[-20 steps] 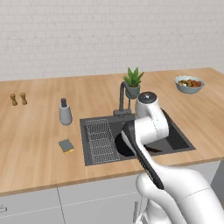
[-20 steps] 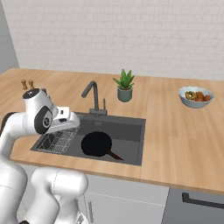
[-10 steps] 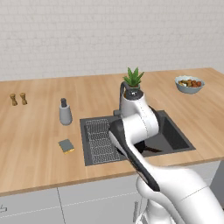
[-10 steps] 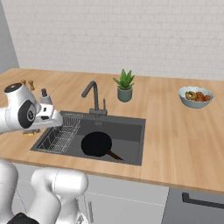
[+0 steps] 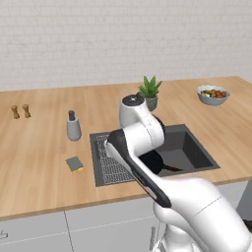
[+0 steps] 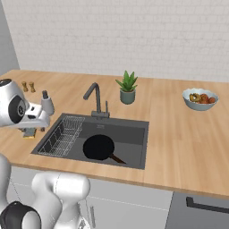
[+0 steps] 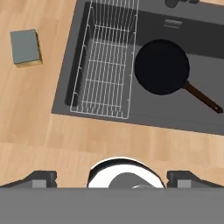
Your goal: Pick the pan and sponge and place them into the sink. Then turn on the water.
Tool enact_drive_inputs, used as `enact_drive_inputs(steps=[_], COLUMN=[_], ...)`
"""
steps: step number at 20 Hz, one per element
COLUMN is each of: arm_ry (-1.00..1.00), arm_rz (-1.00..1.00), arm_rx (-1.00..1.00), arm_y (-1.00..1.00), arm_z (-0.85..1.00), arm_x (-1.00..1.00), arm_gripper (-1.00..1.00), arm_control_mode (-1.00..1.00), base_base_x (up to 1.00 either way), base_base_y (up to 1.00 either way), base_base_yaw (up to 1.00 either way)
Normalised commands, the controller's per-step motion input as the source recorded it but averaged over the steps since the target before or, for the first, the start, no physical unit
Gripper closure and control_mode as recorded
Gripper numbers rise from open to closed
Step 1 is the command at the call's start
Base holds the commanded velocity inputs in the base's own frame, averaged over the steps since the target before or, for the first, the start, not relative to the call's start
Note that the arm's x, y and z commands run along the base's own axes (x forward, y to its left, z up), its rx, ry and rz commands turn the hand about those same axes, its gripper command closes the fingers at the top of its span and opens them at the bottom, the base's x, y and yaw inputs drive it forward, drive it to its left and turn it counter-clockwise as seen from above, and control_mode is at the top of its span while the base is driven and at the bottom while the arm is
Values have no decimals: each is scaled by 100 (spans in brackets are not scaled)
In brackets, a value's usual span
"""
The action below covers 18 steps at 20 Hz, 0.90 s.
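Change: over the last second I have swung the arm from above the right half of the sink toward its left edge; the wrist is now over the rack side, heading for the sponge.
Meaning for task: I judge the first item done and the second begun; water comes last.
Pan: lying flat on the floor of the sink, handle pointing to about 4 o'clock in the hand view; nothing touching it.
Sink: recessed in the counter; rack fills its left part.
Sponge: on the counter just left of the sink, at 10 o'clock in the hand view, grey-green face up, not yet touched.
Tool: jaws spread as wide as they go, holding nothing; I see both tips at the bottom of the hand view, well apart.
Arm pose: elbow folded over the sink's front left, hand pointing straight down at the counter edge.
Faucet: behind the sink, no water running.
Next move, my guess: shift left and back over the sponge, then descend.
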Motion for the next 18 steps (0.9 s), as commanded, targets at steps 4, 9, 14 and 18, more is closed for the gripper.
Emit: enact_drive_inputs(steps=[4,9,14,18], arm_ry=[1,0,0,0], arm_rz=[0,0,0,0], arm_rx=[15,6,0,0], arm_y=[32,35,60,60], arm_z=[0,-8,-17,-2], arm_x=[0,4,42,51], arm_gripper=[-100,-100,-100,-100], arm_control_mode=[-100,-100,-100,-100], base_base_x=[0,0,0,0], base_base_y=[0,0,0,0], base_base_yaw=[0,0,0,0])
